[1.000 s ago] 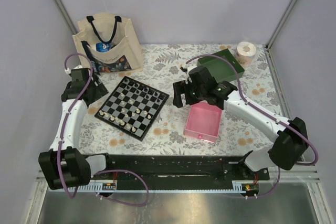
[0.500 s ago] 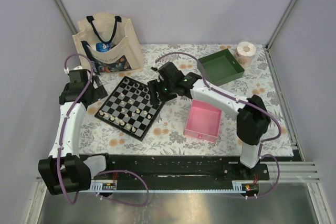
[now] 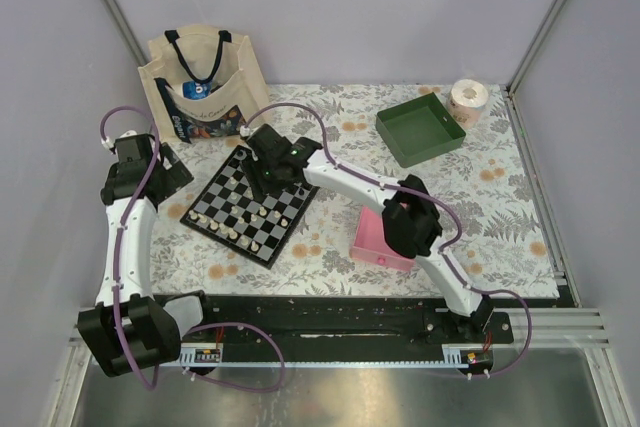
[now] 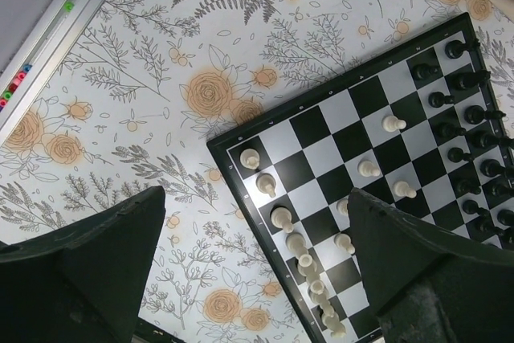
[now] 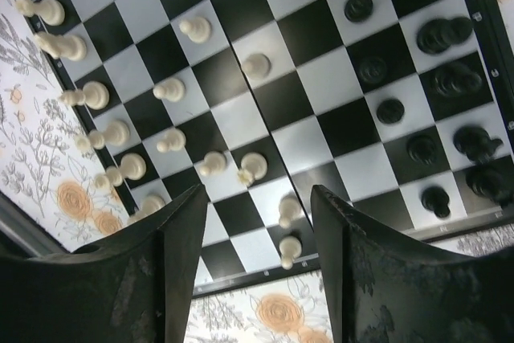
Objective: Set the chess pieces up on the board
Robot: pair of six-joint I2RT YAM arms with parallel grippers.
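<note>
The board (image 3: 240, 215) lies on the left part of the flowery table (image 3: 480, 187). The right claw (image 5: 257, 238) hangs right over the board. Its two fingers (image 5: 96, 279) are apart, with nothing in them. Under it, white pieces (image 5: 104, 130) stand on one side and black pieces (image 5: 438, 78) on the other.

The left claw (image 4: 257, 271) is wide apart and empty too. It is just beside the board's left edge.

From above, the right claw hides part of the far right side of the board, and the pieces are too tiny to tell apart. In the left claw's view, one finger covers part of the board. Two black pieces near the rim maybe touch.
</note>
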